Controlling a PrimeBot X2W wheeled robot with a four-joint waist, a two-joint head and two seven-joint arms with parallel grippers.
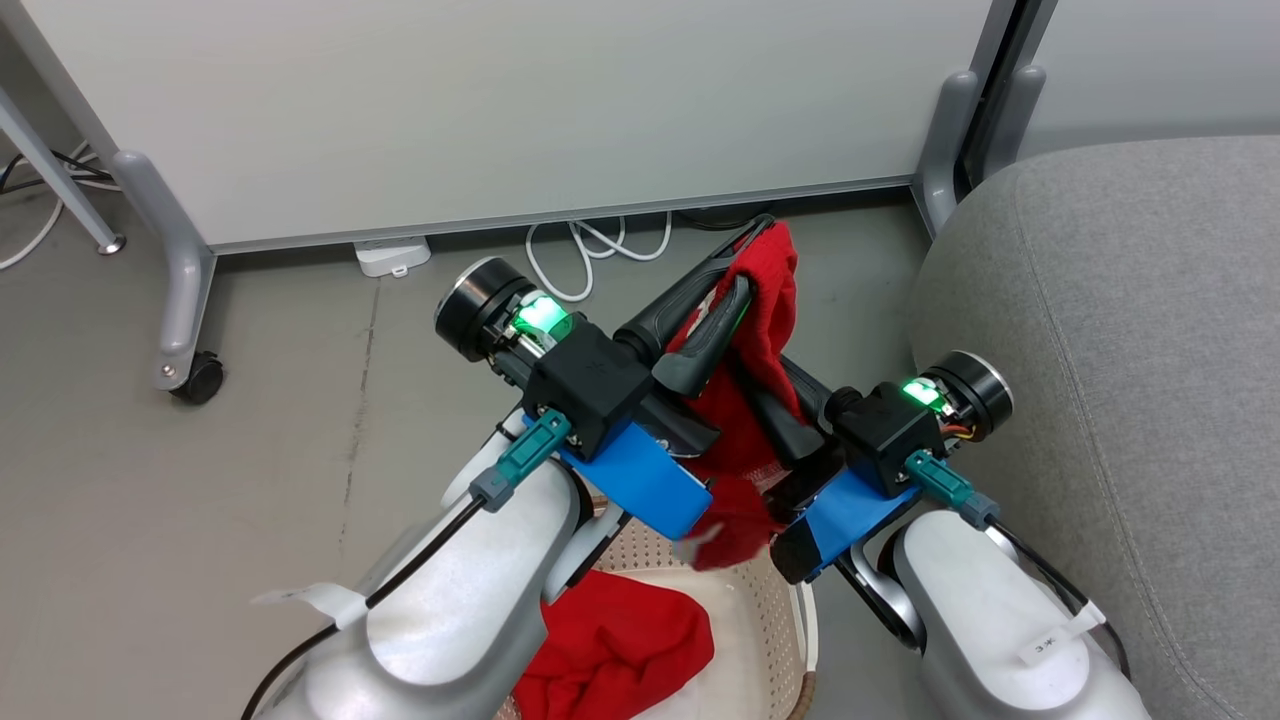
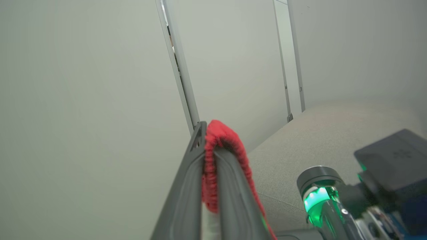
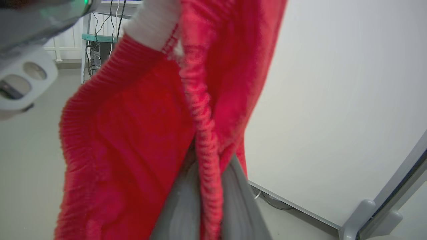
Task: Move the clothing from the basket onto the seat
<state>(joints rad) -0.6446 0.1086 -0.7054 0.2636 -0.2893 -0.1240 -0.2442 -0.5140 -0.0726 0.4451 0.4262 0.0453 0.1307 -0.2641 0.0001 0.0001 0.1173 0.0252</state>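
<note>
A red garment [image 1: 765,300] with white trim hangs above the basket [image 1: 770,620], held between both grippers. My left gripper [image 1: 755,255] points up and to the right and is shut on the garment's top edge, which folds over one finger [image 2: 230,186]. From the right, my right gripper [image 1: 780,405] reaches in and its fingers [image 3: 237,206] are shut on a ribbed red fold [image 3: 203,140]. A second, plain red garment [image 1: 615,640] lies in the cream basket below. The grey seat [image 1: 1120,350] is at the right.
A white partition panel [image 1: 500,100] stands behind, on grey feet with a caster [image 1: 195,380]. White cable [image 1: 590,250] and a power strip [image 1: 392,255] lie on the floor under its lower edge. Bare grey floor [image 1: 250,480] spreads to the left.
</note>
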